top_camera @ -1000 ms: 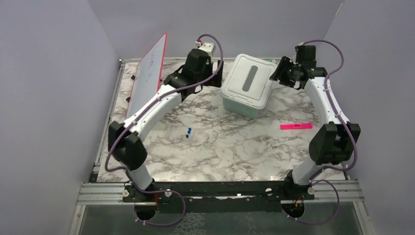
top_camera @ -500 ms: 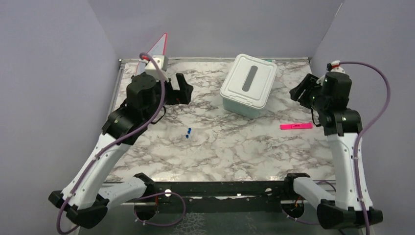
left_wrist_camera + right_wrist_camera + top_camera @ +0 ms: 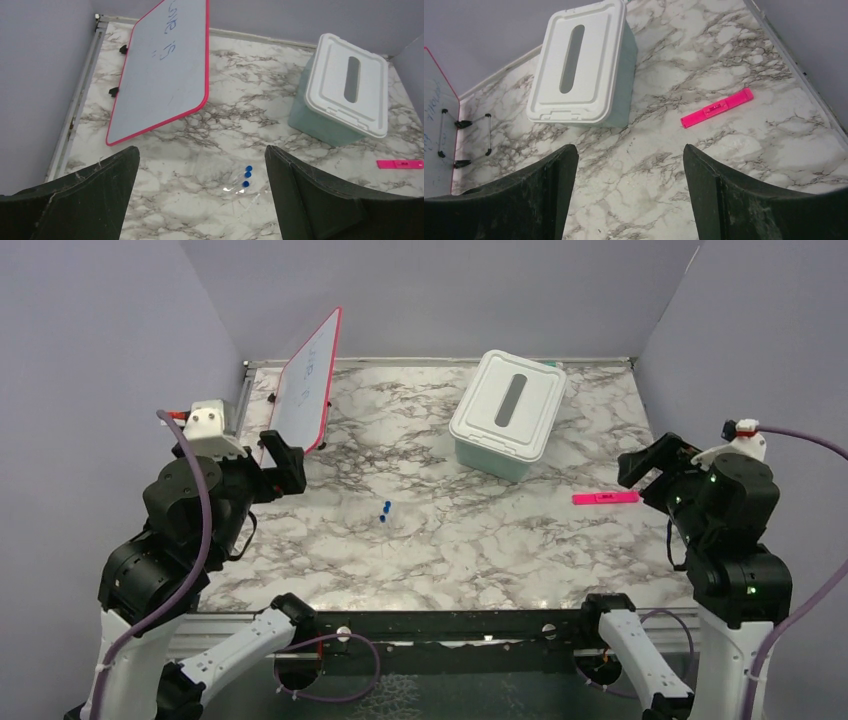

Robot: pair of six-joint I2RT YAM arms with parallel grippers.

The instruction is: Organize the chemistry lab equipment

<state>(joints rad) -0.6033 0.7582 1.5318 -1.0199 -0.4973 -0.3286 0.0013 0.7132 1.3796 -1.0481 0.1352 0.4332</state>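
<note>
Three blue-capped clear tubes (image 3: 385, 512) lie together on the marble table near its middle; in the left wrist view the tubes (image 3: 244, 178) sit below and between the fingers. A thin pink stick (image 3: 605, 498) lies flat at the right, and the right wrist view shows this stick (image 3: 718, 107) too. My left gripper (image 3: 283, 460) hangs open and empty high over the left side. My right gripper (image 3: 652, 462) hangs open and empty high over the right side. Both wrist views show wide jaws with nothing between them: left gripper (image 3: 201, 150), right gripper (image 3: 629, 147).
A pale teal tub with a slotted white lid (image 3: 508, 410) stands at the back centre-right. A pink-edged whiteboard (image 3: 305, 380) leans on its stand at the back left. Purple walls close in the left, back and right sides.
Both arms have pulled back from beside the tub toward the near edge and risen high. The right gripper's jaws have widened.
</note>
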